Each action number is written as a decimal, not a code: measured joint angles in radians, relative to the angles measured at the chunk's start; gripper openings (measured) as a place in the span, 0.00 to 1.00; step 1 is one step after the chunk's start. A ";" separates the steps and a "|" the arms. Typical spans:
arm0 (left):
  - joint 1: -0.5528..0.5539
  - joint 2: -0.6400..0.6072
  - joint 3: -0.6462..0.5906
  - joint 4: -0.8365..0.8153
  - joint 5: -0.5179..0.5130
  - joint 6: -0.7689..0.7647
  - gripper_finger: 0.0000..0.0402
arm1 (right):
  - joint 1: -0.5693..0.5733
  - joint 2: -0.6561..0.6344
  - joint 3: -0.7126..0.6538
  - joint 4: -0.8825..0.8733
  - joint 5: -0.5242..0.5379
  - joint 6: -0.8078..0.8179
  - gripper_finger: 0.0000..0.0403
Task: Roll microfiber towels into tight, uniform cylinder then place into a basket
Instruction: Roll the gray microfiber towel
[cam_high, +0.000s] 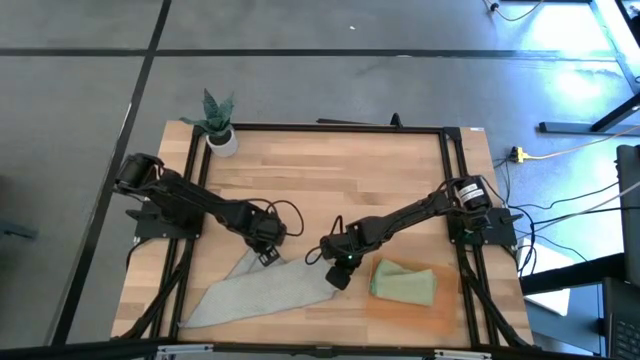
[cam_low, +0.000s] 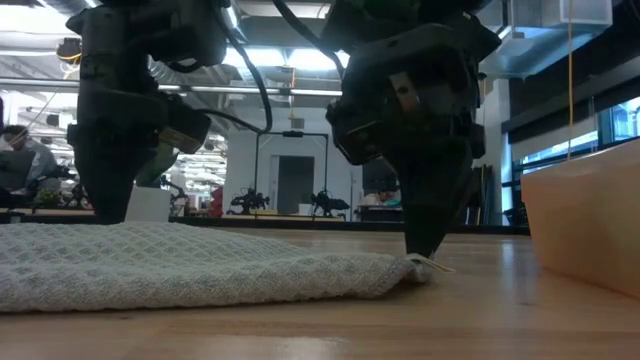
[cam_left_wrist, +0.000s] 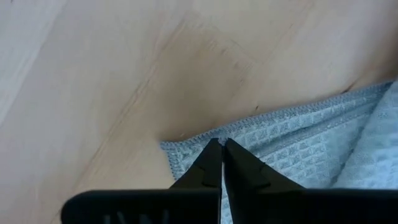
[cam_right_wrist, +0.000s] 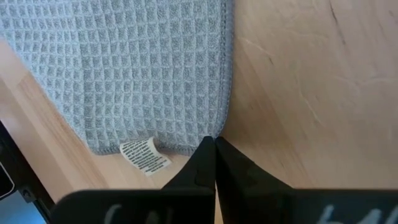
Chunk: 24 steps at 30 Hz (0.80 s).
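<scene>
Both jaws shut, seemingly pinching grey towel corners.

Your left gripper is lowered, its two dark fingers pressed together, apparently pinching a cloth edge, though that is hard to confirm. Your right gripper points down too, fingers closed tip to tip.

A robotics lab: more robot arms on benches behind, under an open industrial ceiling.
</scene>
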 joint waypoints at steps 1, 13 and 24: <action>0.000 -0.007 0.000 -0.003 0.000 0.000 0.00 | -0.002 -0.001 0.000 -0.002 0.000 0.000 0.00; 0.002 -0.330 0.000 -0.095 -0.061 -0.021 0.00 | -0.060 -0.066 0.267 -0.430 0.201 -0.184 0.00; 0.002 -0.713 0.002 -0.248 -0.291 0.022 0.00 | -0.154 -0.085 0.619 -0.815 0.555 -0.316 0.00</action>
